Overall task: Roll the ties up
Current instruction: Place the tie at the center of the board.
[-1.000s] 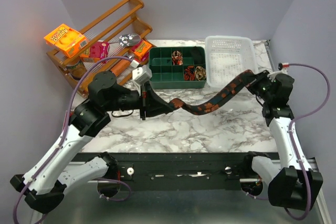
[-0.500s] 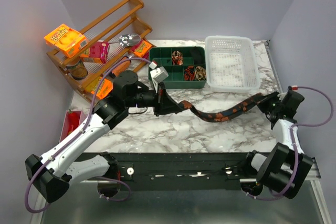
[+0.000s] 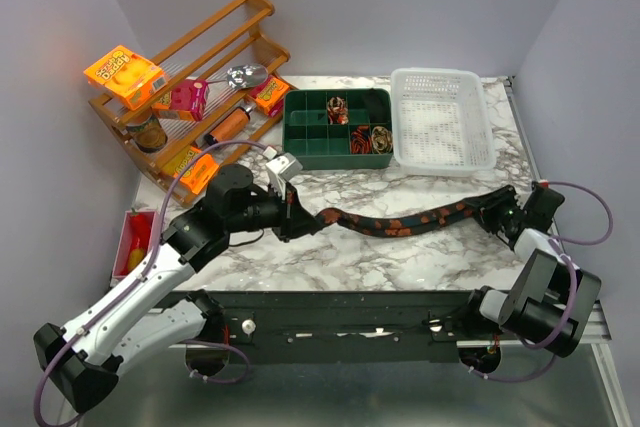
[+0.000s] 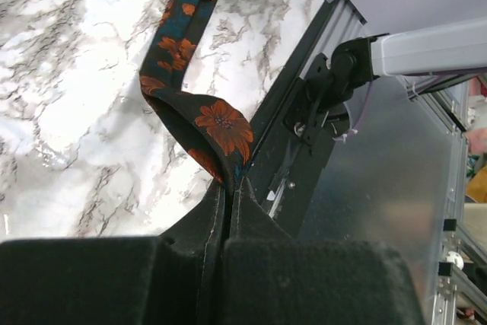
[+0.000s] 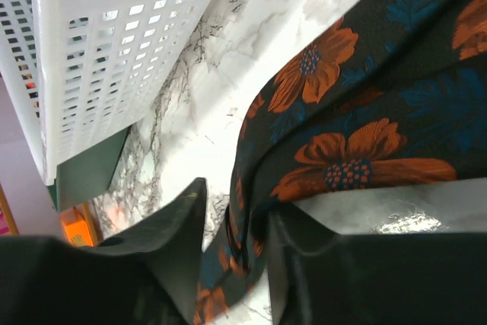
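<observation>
Tie [image 3: 400,223] stretched left to right across near half of marble table [image 3: 330,265]. Left gripper [image 4: 230,186] pinched tight on its left end. Right gripper [image 5: 236,218] jaws parted, tie's right end loose between them.

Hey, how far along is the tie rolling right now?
Done: a few coils that look like rolled ties sit in the green organizer compartments. In hand: one tie hangs stretched out over the marble table, with the left gripper shut on one end and the right gripper with its jaws apart around the other. Left: this tie shows no roll yet and is not in the organizer.
</observation>
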Motion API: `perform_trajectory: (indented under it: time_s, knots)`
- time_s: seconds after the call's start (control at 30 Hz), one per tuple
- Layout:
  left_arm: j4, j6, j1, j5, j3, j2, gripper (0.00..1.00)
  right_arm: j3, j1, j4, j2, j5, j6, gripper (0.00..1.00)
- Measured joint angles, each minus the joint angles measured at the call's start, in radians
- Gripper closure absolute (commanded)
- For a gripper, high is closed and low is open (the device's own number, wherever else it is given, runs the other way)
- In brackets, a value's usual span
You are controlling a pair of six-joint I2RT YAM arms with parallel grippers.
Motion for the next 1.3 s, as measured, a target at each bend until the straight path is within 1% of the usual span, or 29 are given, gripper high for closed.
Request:
perform_trajectory:
  time_s: [0.03,0.1,0.13,0.17,0.2,0.4,0.57,0.8,0.93,1.03,1.13,1.3]
  knots:
    - [-0.010,0.001,0.000,-0.010,-0.002,-0.007,1.00,0.002,0.000,-0.002,0.000,-0.001,-0.001,0.40]
    - [-0.051,0.005,0.000,-0.046,-0.003,-0.018,1.00,0.005,0.000,-0.004,-0.001,-0.006,-0.007,0.21]
    - [-0.065,0.006,0.001,-0.054,-0.004,-0.019,1.00,0.006,0.000,-0.009,-0.002,-0.008,-0.008,0.16]
    - [-0.076,0.007,0.001,-0.067,-0.007,-0.021,1.00,0.007,0.000,-0.012,-0.002,-0.011,-0.009,0.13]
    - [-0.091,0.007,0.002,-0.075,-0.010,-0.022,1.00,0.008,0.000,-0.016,-0.003,-0.014,-0.014,0.07]
    - [-0.154,0.007,0.002,-0.103,-0.014,-0.029,1.00,0.002,0.000,-0.080,-0.034,-0.053,-0.030,0.04]
    - [-0.215,0.007,0.002,-0.128,-0.014,-0.045,1.00,-0.011,0.000,-0.172,-0.150,-0.080,-0.068,0.04]
    - [-0.367,-0.002,0.002,-0.187,-0.014,-0.055,1.00,0.000,0.000,-0.330,-0.313,-0.082,-0.158,0.04]
    - [-0.466,-0.010,0.002,-0.220,-0.006,-0.042,1.00,0.005,0.020,-0.374,-0.328,-0.072,-0.185,0.04]
    - [-0.520,-0.015,0.002,-0.244,0.000,-0.018,1.00,0.029,0.073,-0.390,-0.294,-0.051,-0.197,0.04]
    - [-0.556,-0.020,0.002,-0.267,0.005,0.012,1.00,0.063,0.161,-0.403,-0.261,-0.013,-0.205,0.04]
    - [-0.611,-0.024,0.006,-0.301,0.006,0.052,1.00,0.128,0.366,-0.411,-0.250,0.082,-0.211,0.04]
